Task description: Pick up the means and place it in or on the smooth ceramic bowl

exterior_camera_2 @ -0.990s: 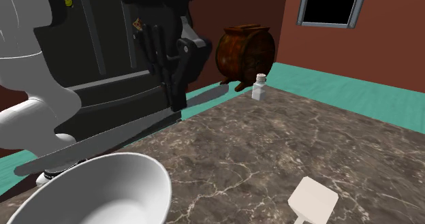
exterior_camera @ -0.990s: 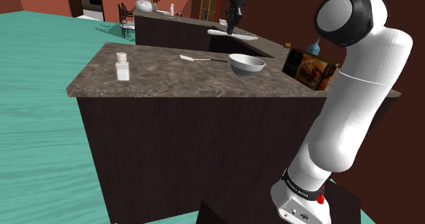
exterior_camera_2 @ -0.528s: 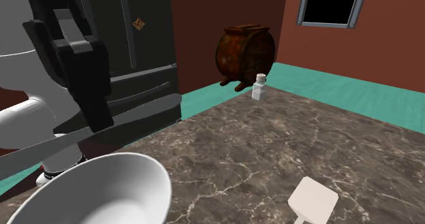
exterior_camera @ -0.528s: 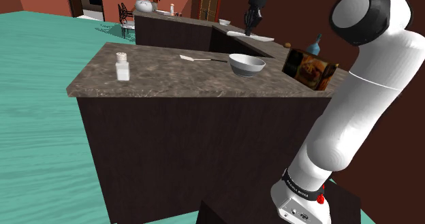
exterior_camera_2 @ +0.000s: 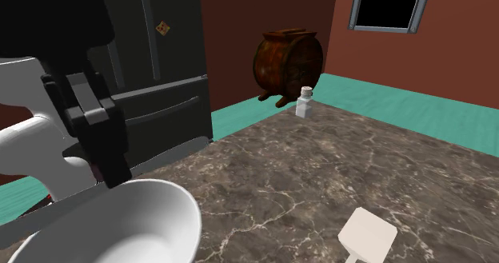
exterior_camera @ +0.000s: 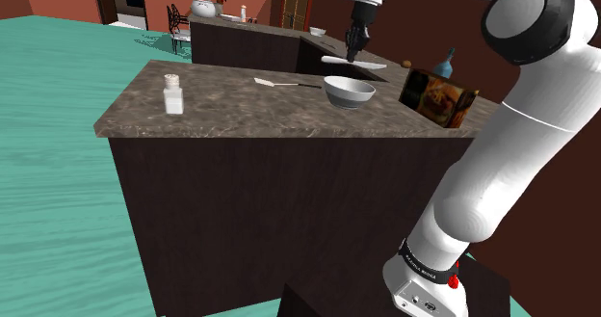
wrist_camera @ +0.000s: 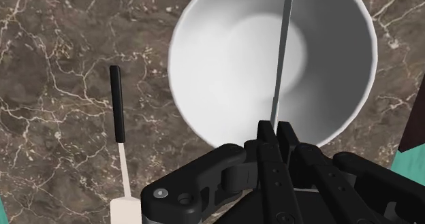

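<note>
Bench (exterior_camera: pixel 241 113) has 1 white bowl (exterior_camera: pixel 349 92); 1 grey knife (exterior_camera: pixel 371 65) over it, 1 spatula (exterior_camera: pixel 274 82) nearby, 1 shaker (exterior_camera: pixel 172 94) further off.

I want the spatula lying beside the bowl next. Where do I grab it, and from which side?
Take the spatula by its black handle, straight down from above, closing across its width. It lies flat on the countertop; the handle is a slim straight bar clear of the bowl, the white blade wide and thin. The end effector now holds the grey knife.
</note>
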You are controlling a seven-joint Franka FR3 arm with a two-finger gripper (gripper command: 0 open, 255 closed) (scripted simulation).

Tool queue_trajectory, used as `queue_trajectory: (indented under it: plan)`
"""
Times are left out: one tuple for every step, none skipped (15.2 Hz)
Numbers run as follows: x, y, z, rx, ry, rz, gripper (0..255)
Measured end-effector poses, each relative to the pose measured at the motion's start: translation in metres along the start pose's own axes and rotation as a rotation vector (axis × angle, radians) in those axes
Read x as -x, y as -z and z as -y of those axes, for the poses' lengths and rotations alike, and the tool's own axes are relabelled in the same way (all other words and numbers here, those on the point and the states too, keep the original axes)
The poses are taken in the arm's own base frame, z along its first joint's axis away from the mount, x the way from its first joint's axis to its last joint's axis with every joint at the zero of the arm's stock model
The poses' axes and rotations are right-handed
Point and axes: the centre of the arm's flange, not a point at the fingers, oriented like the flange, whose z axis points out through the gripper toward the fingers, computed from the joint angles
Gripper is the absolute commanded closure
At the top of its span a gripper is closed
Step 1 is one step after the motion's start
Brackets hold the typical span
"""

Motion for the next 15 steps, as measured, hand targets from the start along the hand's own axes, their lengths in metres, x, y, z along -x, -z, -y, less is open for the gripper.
queue_trajectory:
  plan:
    - [-0.001, -0.006, 0.001, 0.0, 0.0, 0.0, 255]
    - [0.001, -0.011, 0.0, 0.0, 0.0, 0.0, 255]
    - [0.001, -0.017, 0.001, 0.0, 0.0, 0.0, 255]
    - [0.001, -0.022, 0.0, 0.0, 0.0, 0.0, 255]
    - [0.002, -0.027, 0.0, 0.0, 0.0, 0.0, 255]
    - [0.002, -0.032, -0.001, 0.0, 0.0, 0.0, 255]
    - [0.002, -0.038, 0.0, 0.0, 0.0, 0.0, 255]
    - [0.002, -0.044, 0.001, 0.0, 0.0, 0.0, 255]
    - [0.002, -0.048, 0.0, 0.0, 0.0, 0.0, 255]
    - [0.002, -0.05, 0.0, 0.0, 0.0, 0.0, 255]
    - [0.002, -0.051, 0.0, 0.0, 0.0, 0.0, 255]
    - [0.002, -0.052, 0.0, 0.0, 0.0, 0.0, 255]
    - [0.002, -0.052, 0.0, 0.0, 0.0, 0.0, 255]
    - [0.002, -0.052, 0.0, 0.0, 0.0, 0.0, 255]
    - [0.002, -0.052, 0.0, 0.0, 0.0, 0.0, 255]
